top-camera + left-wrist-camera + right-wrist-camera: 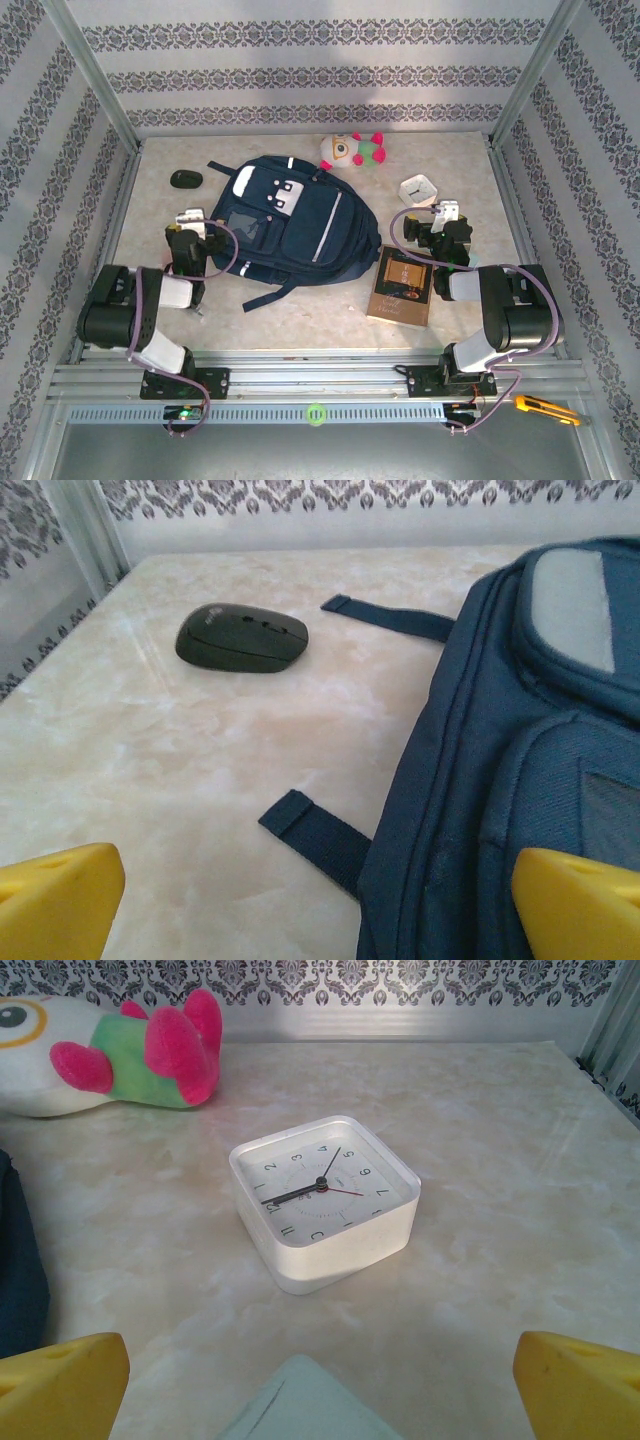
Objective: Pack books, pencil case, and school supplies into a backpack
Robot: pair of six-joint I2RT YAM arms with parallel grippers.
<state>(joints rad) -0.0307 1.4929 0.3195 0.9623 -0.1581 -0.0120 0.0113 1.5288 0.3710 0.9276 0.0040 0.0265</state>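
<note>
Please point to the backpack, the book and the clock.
backpack (pixel 300 245), top external view, on its front pocket.
book (pixel 402 285), top external view, middle of the cover.
clock (pixel 321 1184), right wrist view, centre of the dial.

Strays on a beige marbled tabletop (pixel 300 312)
A black oval computer mouse (pixel 242 637) lies far left; a square white analogue clock (pixel 322 1198) sits near a white, green and pink plush toy (pixel 120 1055).
</note>
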